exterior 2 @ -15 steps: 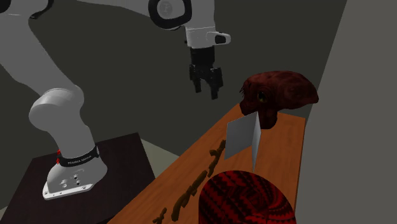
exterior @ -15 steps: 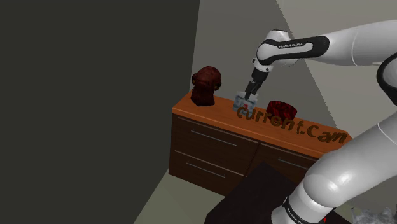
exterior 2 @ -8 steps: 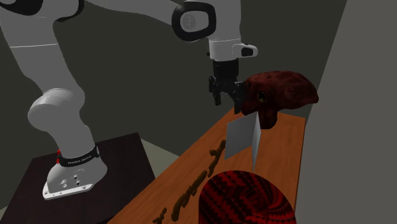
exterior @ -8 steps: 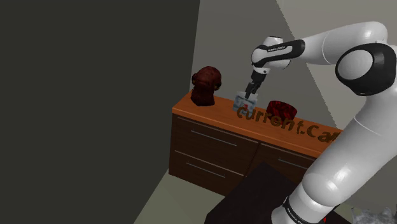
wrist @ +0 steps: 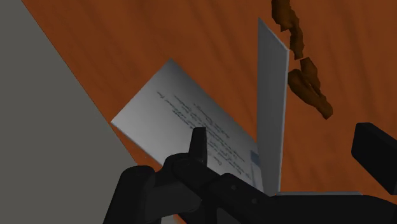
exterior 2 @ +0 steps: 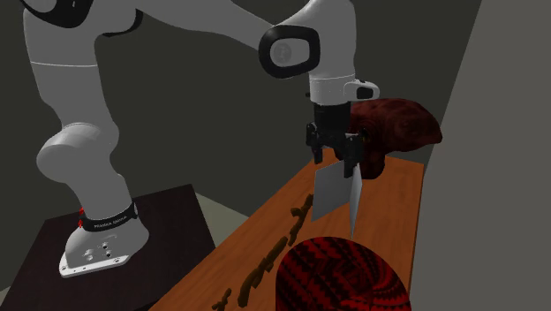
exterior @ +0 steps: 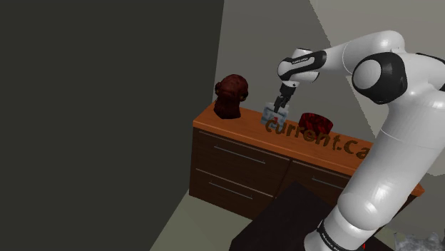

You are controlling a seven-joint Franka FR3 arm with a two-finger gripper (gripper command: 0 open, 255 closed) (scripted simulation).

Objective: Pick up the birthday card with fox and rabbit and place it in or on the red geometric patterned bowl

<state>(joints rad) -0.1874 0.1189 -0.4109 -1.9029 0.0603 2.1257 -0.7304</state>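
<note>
My gripper (exterior 2: 335,160) is apart, astride the card (exterior 2: 335,194); I'd lower squarely over its upright panel, then close gently without tipping it.

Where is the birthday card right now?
In the second exterior view the card stands upright on the wooden dresser, between the dark red figure behind it and the patterned bowl in front, right under the open gripper.
</note>
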